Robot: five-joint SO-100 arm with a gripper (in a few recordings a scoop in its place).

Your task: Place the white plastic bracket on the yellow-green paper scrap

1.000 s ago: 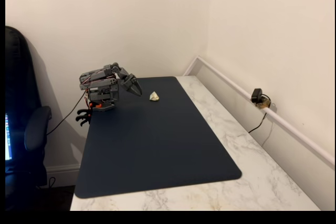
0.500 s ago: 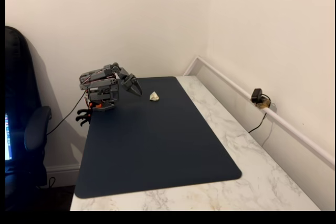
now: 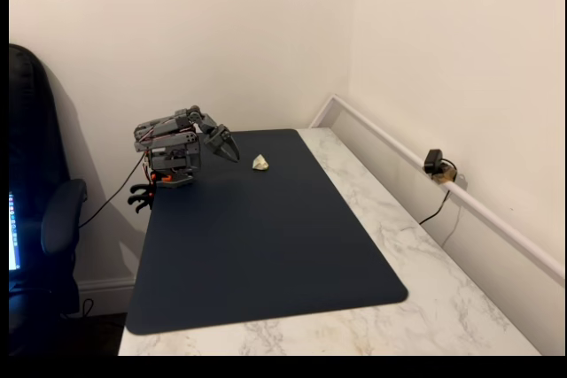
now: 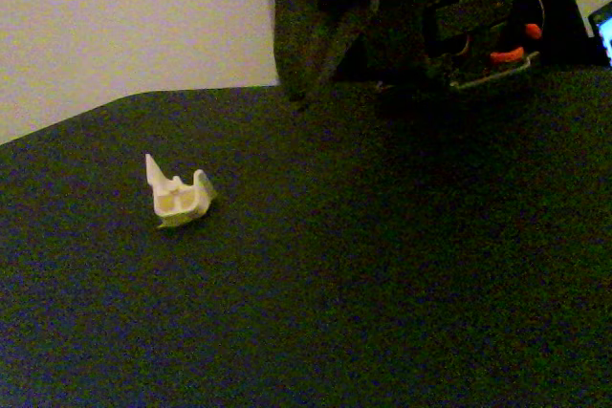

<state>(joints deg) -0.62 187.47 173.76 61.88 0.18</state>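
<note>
1. Sitting folded at the far left corner of the dark navy rectangular desk mat, the grey SO-100 arm has its base by the mat's far left edge, with orange parts visible low on the body in both fixed views.
2. Gripper points right and slightly downward in a fixed view, its tips above the mat and touching nothing. In another fixed view the gripper hangs down at top centre, dark against the mat.
3. Jaws look drawn together to a point, nothing between them; the detail is small and dim, so this is a reading, not a certainty.
4. Small off-white, irregular plastic bracket lies on the mat near its far edge, just right of the gripper tips and apart from them.
5. Closer fixed view: bracket rests left of centre, one thin prong pointing up, hollow pockets facing the camera.
6. Thin sliver of yellow-green paper scrap shows along the bracket's lower edge, touching it; whether the bracket fully sits on it I cannot tell.
7. White marble-patterned tabletop lies right of and nearer than the mat.
8. Small black camera with a cable sits on the white rail along the right wall.
9. Dark office chair stands at far left.
</note>
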